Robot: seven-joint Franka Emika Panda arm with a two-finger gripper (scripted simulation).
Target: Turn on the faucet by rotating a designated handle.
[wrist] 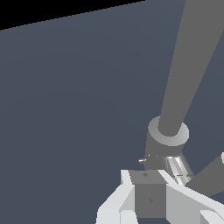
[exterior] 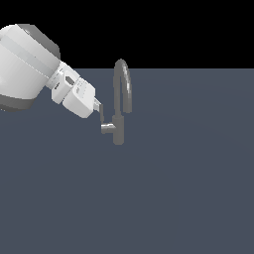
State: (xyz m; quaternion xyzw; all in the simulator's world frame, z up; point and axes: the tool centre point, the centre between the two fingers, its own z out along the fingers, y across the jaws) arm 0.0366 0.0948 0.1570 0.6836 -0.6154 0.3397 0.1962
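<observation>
The grey faucet (exterior: pixel 118 130) stands mid-scene on the flat surface, its arched spout (exterior: pixel 123 82) rising above the post. The handle (exterior: pixel 102 119) is a thin lever standing up from a short stub on the post's side, toward the exterior view's left. My gripper (exterior: pixel 97 105) comes in from the upper left, shut, with its tips against the lever's upper end. In the wrist view the gripper (wrist: pixel 146 177) sits right behind a shiny part of the handle (wrist: pixel 175 168), and a thick grey tube of the faucet (wrist: pixel 183 74) runs away from it. Whether the fingers pinch the lever is unclear.
A flat blue-grey surface (exterior: pixel 188 188) extends all around the faucet. The arm's bulky white links (exterior: pixel 25 64) fill the upper part of the exterior view's left.
</observation>
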